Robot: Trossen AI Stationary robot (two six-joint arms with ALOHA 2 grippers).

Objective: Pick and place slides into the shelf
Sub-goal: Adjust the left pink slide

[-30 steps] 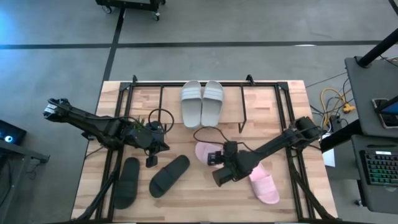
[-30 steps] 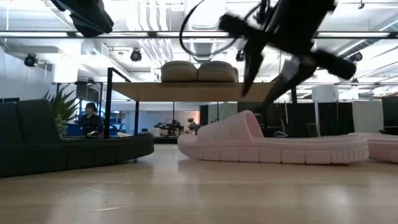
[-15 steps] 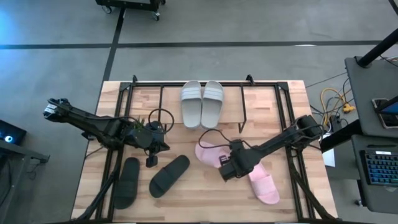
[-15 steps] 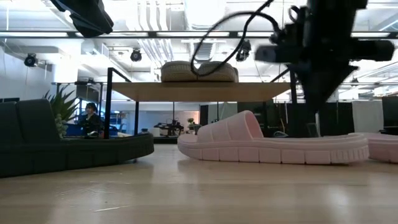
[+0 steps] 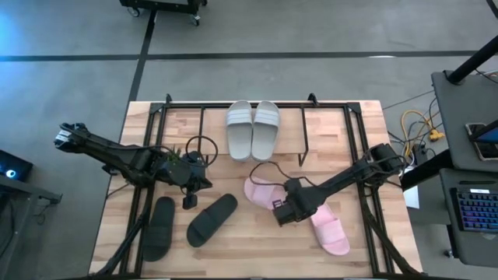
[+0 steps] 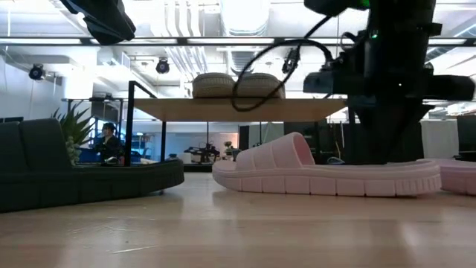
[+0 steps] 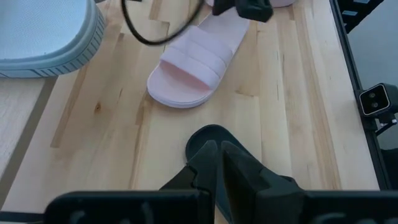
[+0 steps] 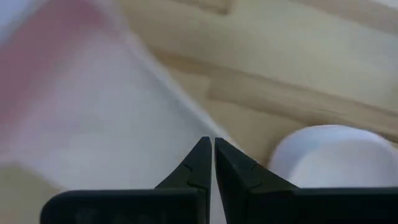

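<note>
Two pale grey-green slides [image 5: 253,129] lie side by side on the shelf's top board [image 6: 230,109]. Two pink slides rest flat on the table, one mid-table [image 5: 259,191] and one toward the near right [image 5: 330,231]. Two black slides [image 5: 212,219] [image 5: 159,227] lie at the near left. My right gripper [image 5: 285,211] is shut and points steeply down at the heel end of the mid-table pink slide [image 6: 327,175], between the two pink slides. My left gripper [image 5: 189,200] hangs shut above a black slide's tip [image 7: 210,133], holding nothing. My right gripper's shut fingertips [image 8: 200,155] stand from above at the side edge of the mid-table pink slide [image 8: 112,124], with nothing showing between them. I cannot tell whether they touch the slide. The slide lies flat on the table.
A black frame [image 5: 156,117] runs around the table's edges. Cables loop over the table near the shelf [image 5: 261,167]. Beyond the far edge the low view shows a potted plant [image 6: 72,126] and a seated person [image 6: 108,141]. Bare wood lies along the near edge [image 5: 257,253].
My right gripper has shut from open fingers. It has sunk toward the mid-table pink slide's heel end, shifted a little toward the right, and tipped from a slant to nearly straight down while rolling. The slides have stayed where they were.
</note>
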